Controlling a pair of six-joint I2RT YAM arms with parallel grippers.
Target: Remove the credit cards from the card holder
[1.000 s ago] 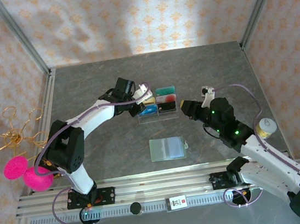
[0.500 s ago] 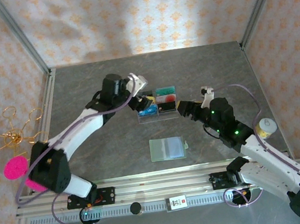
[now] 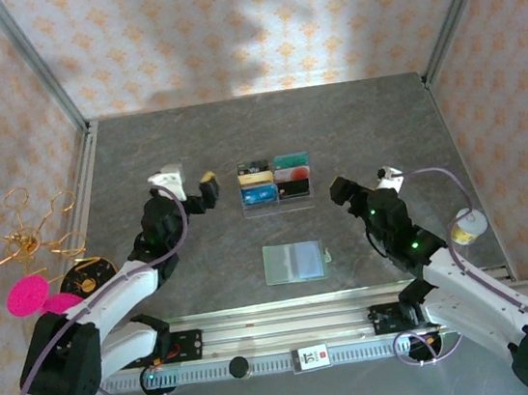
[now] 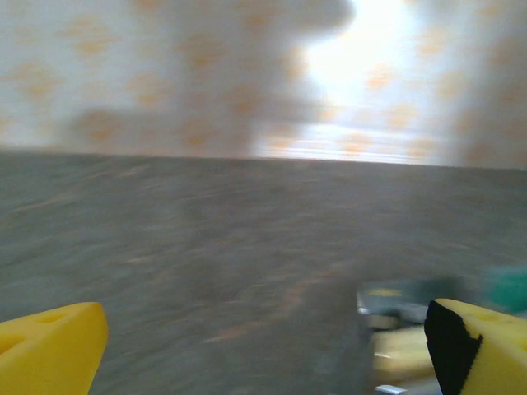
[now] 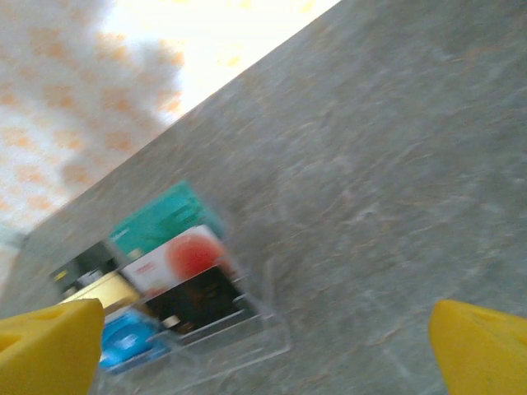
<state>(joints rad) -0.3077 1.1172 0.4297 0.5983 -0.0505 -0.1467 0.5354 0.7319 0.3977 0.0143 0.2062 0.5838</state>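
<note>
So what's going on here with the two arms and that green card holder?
Nothing is being held right now. The card holder lies unfolded and flat on the table, between the two arms. The left arm and right arm hover to either side of it, jaws open and empty. Behind it sits a clear tray of colourful cards. Whether the holder's pockets hold cards is too small to tell.

No legible text. Print on cards (image 3: 275, 178) in clear tray (image 3: 278, 209) blurred; white label (image 3: 311, 357) on front rail (image 3: 262, 330) too small.
</note>
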